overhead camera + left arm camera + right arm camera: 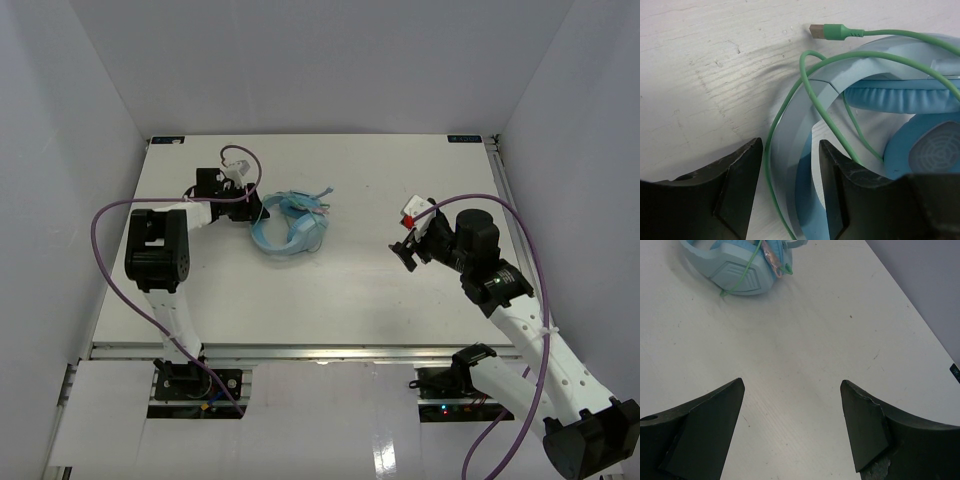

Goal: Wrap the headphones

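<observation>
The light blue headphones [290, 225] lie on the white table left of centre, with the thin pale green cable [810, 90] looped loosely over the headband [790, 125]. Its plug [827, 31] rests on the table beyond the band. My left gripper [255, 207] is open at the headphones' left side. In the left wrist view it [790, 150] straddles the headband and one cable strand, with a narrow gap at each finger. My right gripper [410, 250] is open and empty well to the right, over bare table [792, 390]. The headphones show far off in its view [737, 270].
The table's right edge [505, 200] and the enclosure walls bound the space. A thick purple robot cable [105, 250] arcs beside the left arm and another [530, 240] over the right arm. An ear cup [900, 97] lies just right of my left fingers.
</observation>
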You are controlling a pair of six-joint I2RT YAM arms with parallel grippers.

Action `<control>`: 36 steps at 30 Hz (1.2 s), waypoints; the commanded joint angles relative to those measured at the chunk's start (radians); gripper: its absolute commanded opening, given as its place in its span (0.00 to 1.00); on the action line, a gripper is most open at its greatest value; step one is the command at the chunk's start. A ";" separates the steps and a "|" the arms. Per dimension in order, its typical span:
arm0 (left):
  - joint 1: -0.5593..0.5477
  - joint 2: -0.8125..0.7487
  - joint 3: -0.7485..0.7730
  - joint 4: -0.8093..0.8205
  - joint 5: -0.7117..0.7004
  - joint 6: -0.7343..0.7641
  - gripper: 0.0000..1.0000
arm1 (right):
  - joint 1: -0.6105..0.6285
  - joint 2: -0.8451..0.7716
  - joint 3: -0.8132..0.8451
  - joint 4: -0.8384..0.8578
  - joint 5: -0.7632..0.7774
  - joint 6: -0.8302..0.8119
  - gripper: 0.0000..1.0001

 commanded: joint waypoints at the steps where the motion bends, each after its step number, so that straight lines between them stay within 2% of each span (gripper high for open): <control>1: 0.031 -0.006 -0.015 -0.096 -0.029 0.006 0.62 | -0.002 -0.019 0.000 0.020 -0.009 -0.010 0.84; 14: 0.036 -0.045 -0.011 -0.118 -0.170 0.016 0.64 | -0.003 -0.021 -0.003 0.019 -0.011 -0.013 0.84; 21: 0.064 -0.086 -0.028 -0.103 -0.195 0.021 0.64 | -0.003 -0.021 -0.002 0.020 -0.011 -0.013 0.84; 23: 0.068 -0.096 -0.032 -0.100 -0.192 0.021 0.73 | -0.003 -0.021 -0.002 0.019 -0.011 -0.013 0.84; 30: 0.077 -0.101 -0.029 -0.090 -0.091 0.015 0.74 | -0.003 -0.024 -0.003 0.019 -0.009 -0.013 0.84; 36: 0.095 -0.098 -0.037 -0.095 -0.088 0.006 0.73 | -0.003 -0.027 -0.008 0.020 -0.006 -0.015 0.84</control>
